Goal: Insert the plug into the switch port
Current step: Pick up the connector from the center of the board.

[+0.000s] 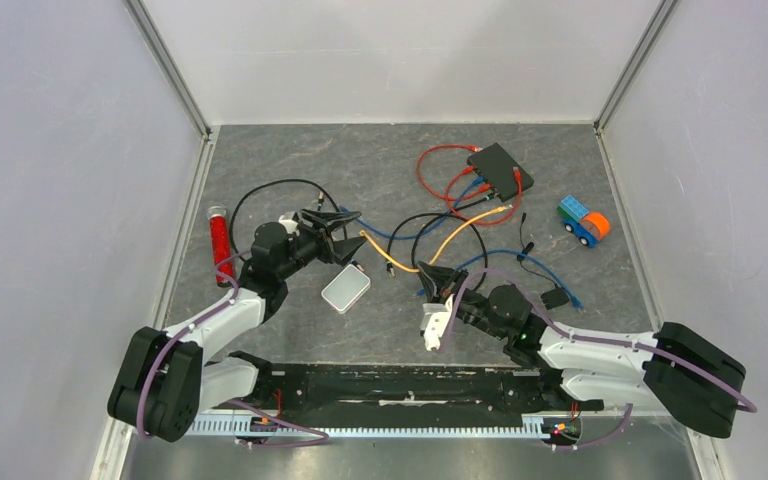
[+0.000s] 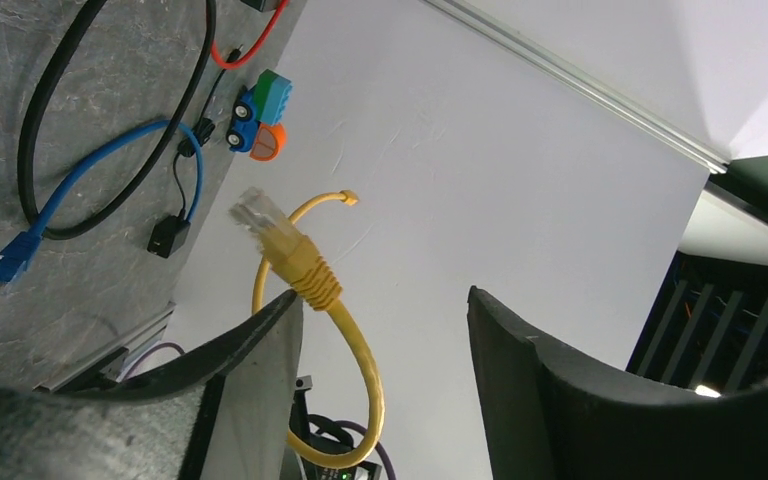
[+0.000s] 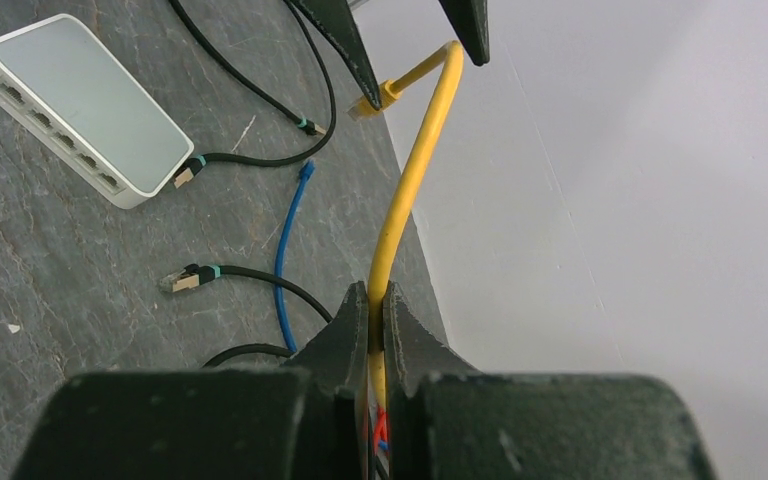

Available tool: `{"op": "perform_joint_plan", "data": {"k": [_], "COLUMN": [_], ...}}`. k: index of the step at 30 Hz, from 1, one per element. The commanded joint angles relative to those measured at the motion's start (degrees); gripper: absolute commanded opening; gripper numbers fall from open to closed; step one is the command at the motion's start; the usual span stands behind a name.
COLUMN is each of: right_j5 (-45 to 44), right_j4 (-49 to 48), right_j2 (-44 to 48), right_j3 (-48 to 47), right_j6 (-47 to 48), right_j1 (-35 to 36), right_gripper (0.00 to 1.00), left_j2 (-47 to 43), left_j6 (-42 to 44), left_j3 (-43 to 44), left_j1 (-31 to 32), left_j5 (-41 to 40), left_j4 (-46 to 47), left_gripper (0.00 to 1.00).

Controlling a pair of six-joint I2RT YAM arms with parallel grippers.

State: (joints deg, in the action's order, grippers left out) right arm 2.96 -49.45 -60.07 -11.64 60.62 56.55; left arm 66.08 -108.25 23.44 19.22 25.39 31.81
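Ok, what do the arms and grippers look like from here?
The left arm and right arm have white link shells with black joint housings and a purple cable looped alongside each. The left gripper and right gripper have matte black fingers tapering to narrow tips.

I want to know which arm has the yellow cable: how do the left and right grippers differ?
The right gripper is shut on the yellow cable; the left gripper is open and clamps nothing. The right gripper pinches plain cable some way along its length, while the left gripper's jaws stand wide apart around the end with the plug. Both are black two-finger grippers at the same cable.
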Motion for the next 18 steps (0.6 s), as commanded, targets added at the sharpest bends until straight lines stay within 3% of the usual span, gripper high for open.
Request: {"op": "perform_joint_plan", "data": {"k": [1, 5, 10, 18], "right_j5": [-1.3, -1.5, -1.5, 0.2], "right_j4": [-5.4, -6.2, -6.4, -8.0], "right_j2": [-0.8, -0.3, 0.9, 2.2], "right_j3": [-2.1, -0.7, 1.0, 4.3], "right_j6": [-0.7, -2.0, -3.4, -8.1], "right_j1": [0.8, 1.1, 1.4, 1.5], "right_gripper": [0.0, 0.0, 0.0, 0.0], "left_j2": [-0.4, -1.1, 0.9, 2.7], "left_j6": [-2.2, -2.7, -2.9, -2.5], "left_j3": [-0.8, -1.8, -2.2, -2.8], "left_j1": [0.2, 0.2, 0.2, 0.2], "left_j5": [-1.7, -2.8, -2.1, -2.8], "left_j4": [2.7, 2.9, 5.2, 8.8], "left_gripper": [0.63, 0.54, 0.52, 0.35]}}
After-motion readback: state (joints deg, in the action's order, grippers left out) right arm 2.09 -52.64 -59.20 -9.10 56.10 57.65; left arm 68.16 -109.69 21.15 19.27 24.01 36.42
